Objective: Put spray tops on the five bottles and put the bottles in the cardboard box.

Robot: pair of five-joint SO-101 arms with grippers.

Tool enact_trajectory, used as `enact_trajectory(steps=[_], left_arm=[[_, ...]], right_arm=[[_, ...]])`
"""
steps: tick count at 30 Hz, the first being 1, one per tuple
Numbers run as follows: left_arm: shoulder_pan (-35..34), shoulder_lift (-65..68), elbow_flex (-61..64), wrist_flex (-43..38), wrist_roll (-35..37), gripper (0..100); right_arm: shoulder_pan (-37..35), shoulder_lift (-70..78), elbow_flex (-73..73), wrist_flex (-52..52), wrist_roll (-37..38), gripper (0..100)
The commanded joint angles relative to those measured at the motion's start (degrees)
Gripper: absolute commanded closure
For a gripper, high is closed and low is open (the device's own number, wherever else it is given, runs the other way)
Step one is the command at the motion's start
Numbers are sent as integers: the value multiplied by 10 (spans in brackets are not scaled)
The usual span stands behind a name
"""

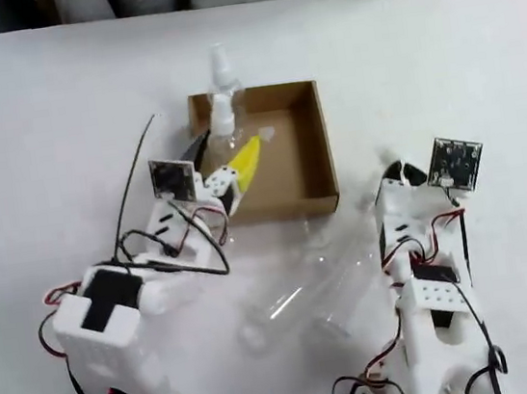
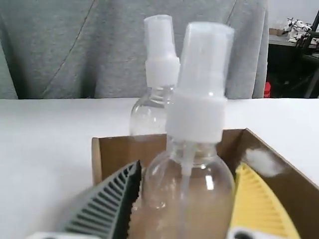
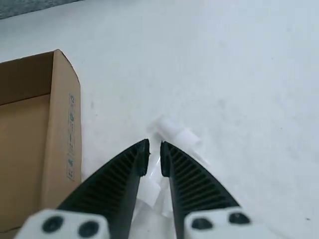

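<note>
My left gripper (image 1: pixel 224 158) is shut on a clear bottle (image 2: pixel 187 194) with a white spray top (image 2: pixel 202 84), held upright at the near left corner of the cardboard box (image 1: pixel 310 142); its dark and yellow fingers press the bottle's sides. A second capped bottle (image 2: pixel 157 107) stands inside the box, by its far wall (image 1: pixel 220 67). My right gripper (image 3: pixel 154 149) is slightly open, hovering over a white spray top (image 3: pixel 174 132) lying on the table right of the box. Clear uncapped bottles (image 1: pixel 338 284) lie on the table between the arms.
The white table (image 1: pixel 439 57) stretches wide to the right of the box and behind it. Grey cloth hangs past the table's far edge. Red and black cables hang off both arms near the front edge.
</note>
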Motion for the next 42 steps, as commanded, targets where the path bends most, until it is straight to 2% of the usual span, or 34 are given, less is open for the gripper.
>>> enact_trajectory(steps=[1,4,15,18,42], left_arm=[[-11,-8,-21,-1,0,714],[-11,-15,-18,-1,0,714],[-8,-102,45,14,0,714],[-9,-104,42,40,-1,714],[-27,-107,47,42,-5,717]], right_arm=[[2,0,-4,-10,25,978],[1,0,-4,-9,48,981],[1,0,-4,-8,51,981],[1,0,-4,-8,51,981],[1,0,-3,-8,52,981]])
